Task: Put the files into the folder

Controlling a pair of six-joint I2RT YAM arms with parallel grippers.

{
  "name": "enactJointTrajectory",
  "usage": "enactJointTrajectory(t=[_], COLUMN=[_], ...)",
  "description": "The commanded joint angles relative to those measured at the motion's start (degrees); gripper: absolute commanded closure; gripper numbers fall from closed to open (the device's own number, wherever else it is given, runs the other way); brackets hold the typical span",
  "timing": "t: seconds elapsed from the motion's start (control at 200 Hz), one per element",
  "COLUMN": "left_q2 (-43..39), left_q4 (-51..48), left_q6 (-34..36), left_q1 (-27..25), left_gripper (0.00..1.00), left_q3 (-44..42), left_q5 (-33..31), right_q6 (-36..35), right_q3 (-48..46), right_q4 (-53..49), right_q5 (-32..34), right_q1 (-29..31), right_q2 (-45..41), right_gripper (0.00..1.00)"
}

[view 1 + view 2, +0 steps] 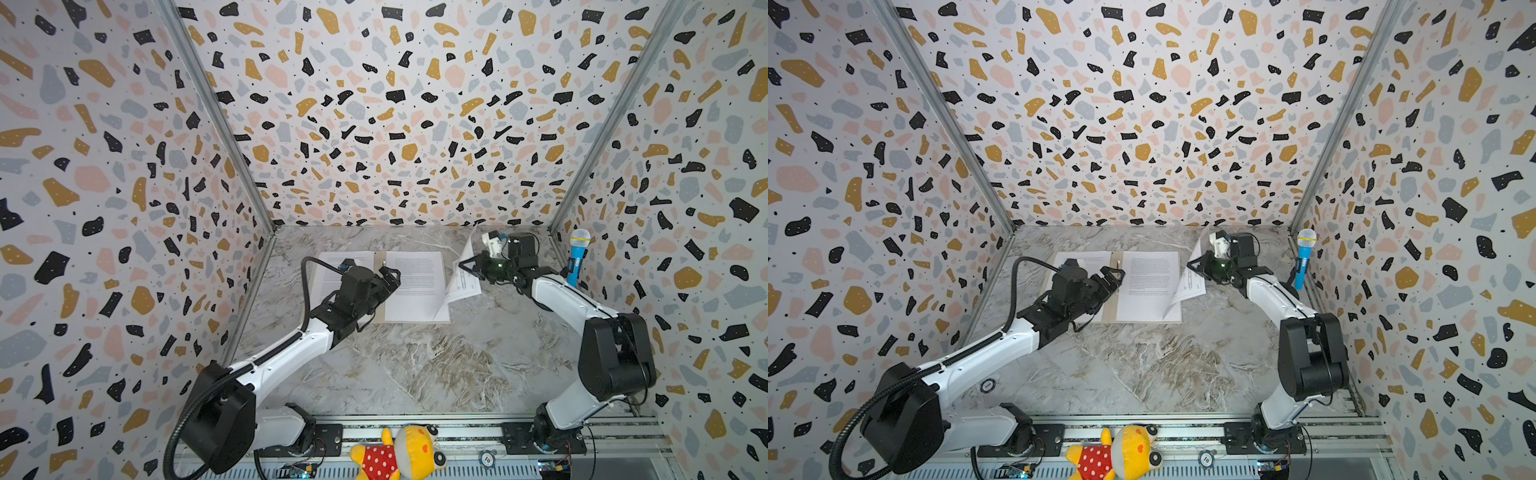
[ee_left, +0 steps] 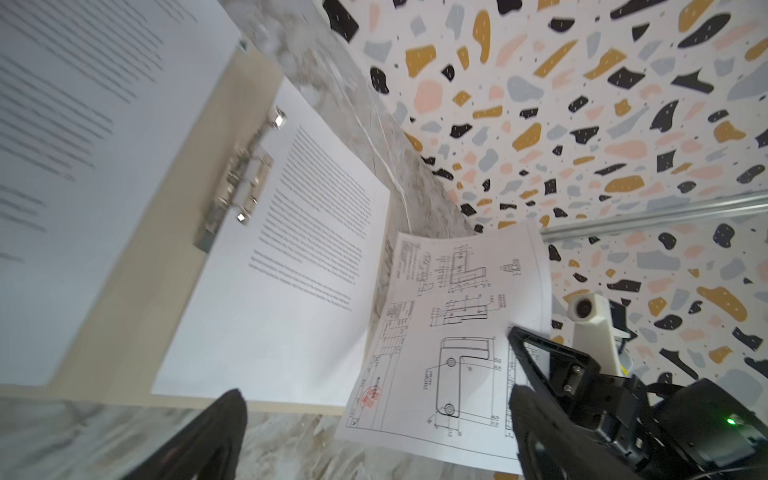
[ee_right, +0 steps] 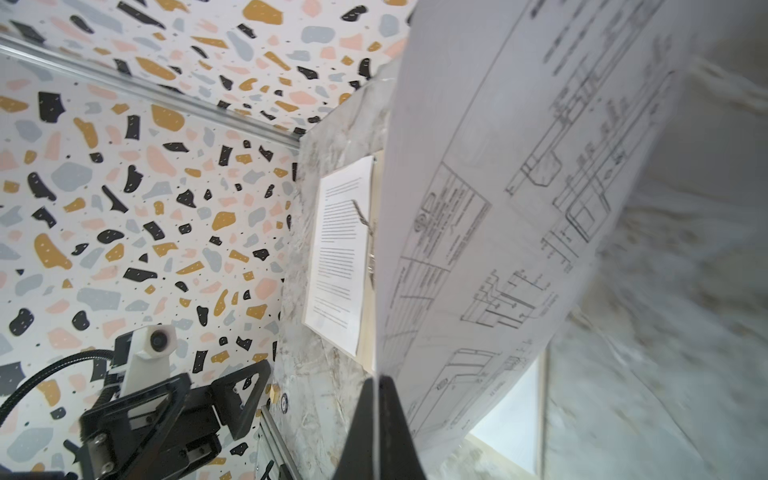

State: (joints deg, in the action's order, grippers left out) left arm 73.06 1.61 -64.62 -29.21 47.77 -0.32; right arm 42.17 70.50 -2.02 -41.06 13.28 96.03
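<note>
The tan folder [image 1: 379, 309] [image 1: 1109, 309] lies open at the back of the table, its metal clip [image 2: 245, 183] at the spine. One text file [image 1: 328, 274] rests on its left half, partly under my left arm. Another text file [image 1: 417, 291] [image 2: 291, 299] rests on the right half. The third file, a sheet of line drawings [image 1: 464, 282] [image 2: 449, 332] [image 3: 519, 208], stands tilted off the table at the folder's right edge. My right gripper [image 1: 463, 264] [image 3: 379, 386] is shut on its edge. Over the spine, my left gripper [image 1: 390, 276] [image 2: 374, 449] hovers open and holds nothing.
A blue toy microphone [image 1: 577, 257] leans on the right wall just behind my right arm. A yellow plush toy [image 1: 399, 453] and a small round chip [image 1: 487, 458] lie on the front rail. Patterned walls close in the back and both sides.
</note>
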Motion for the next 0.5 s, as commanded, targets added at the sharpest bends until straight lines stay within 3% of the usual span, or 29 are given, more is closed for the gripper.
enactJointTrajectory(t=[0.0,0.14,0.23,0.33,0.496], left_q2=[0.4,2.7,4.7,7.2,10.7], left_q4=[-6.2,-4.9,-2.9,-1.4,-1.5], left_q6=[7.8,10.1,10.6,11.4,13.4], left_q1=[4.7,10.0,12.9,15.4,17.0], left_gripper=[0.01,0.00,0.00,0.00,0.00], left_q3=[0.2,-0.5,-0.9,-1.1,-0.4], left_q5=[2.9,7.1,10.4,13.5,16.4], right_q6=[1.2,1.4,1.1,1.6,4.1], right_q3=[11.8,28.9,34.0,31.8,14.0], right_q4=[-3.5,-7.3,-8.5,-6.3,4.6], right_q5=[-0.8,-2.4,-1.7,-1.2,1.6], right_q1=[4.2,8.1,8.3,7.4,5.6], right_q2=[5.0,14.5,17.4,17.1,12.5], right_gripper=[0.98,0.98,0.98,0.98,0.98])
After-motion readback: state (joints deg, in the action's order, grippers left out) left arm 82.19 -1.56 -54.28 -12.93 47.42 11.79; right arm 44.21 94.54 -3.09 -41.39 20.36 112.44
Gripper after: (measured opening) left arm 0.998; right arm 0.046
